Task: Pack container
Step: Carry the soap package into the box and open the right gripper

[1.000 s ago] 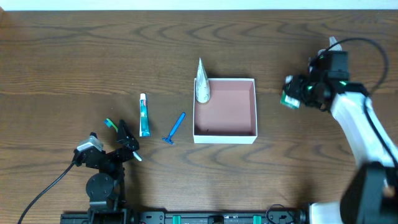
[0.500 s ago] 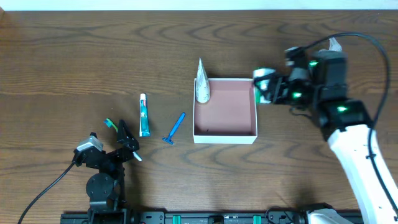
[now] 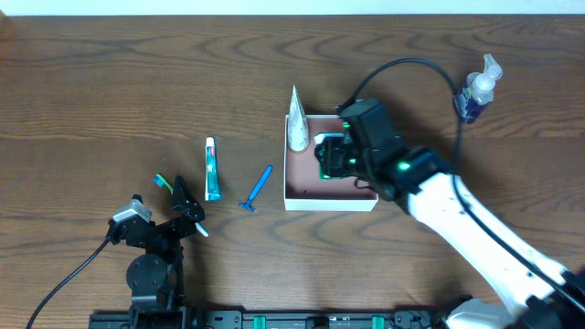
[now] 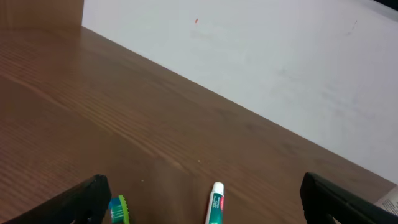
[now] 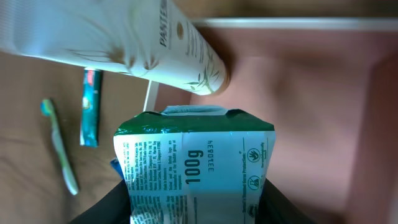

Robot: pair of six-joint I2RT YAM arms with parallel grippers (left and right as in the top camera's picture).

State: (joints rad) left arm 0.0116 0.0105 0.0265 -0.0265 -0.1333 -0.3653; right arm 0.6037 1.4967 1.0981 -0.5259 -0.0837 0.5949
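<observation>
The container [image 3: 375, 163], a square white-walled box with a pinkish-brown inside, stands at the table's middle; its inside also shows in the right wrist view [image 5: 311, 87]. A white tube [image 3: 297, 123] leans over its far left corner [image 5: 124, 43]. My right gripper [image 3: 331, 157] is shut on a green and white packet [image 5: 193, 168] and holds it over the container's left part. A toothpaste tube [image 3: 212, 169], a blue razor [image 3: 257, 188] and a green toothbrush [image 3: 164, 183] lie left of the container. My left gripper [image 3: 187, 215] is open and empty near the toothbrush [image 4: 119, 210].
A small spray bottle [image 3: 477, 89] stands at the far right. The left arm's base [image 3: 146, 274] sits at the front left edge. A white wall [image 4: 280, 68] runs behind the table.
My right arm has swung left from the table's right side, carrying the green packet to above the container's inside. The left arm has not moved.
</observation>
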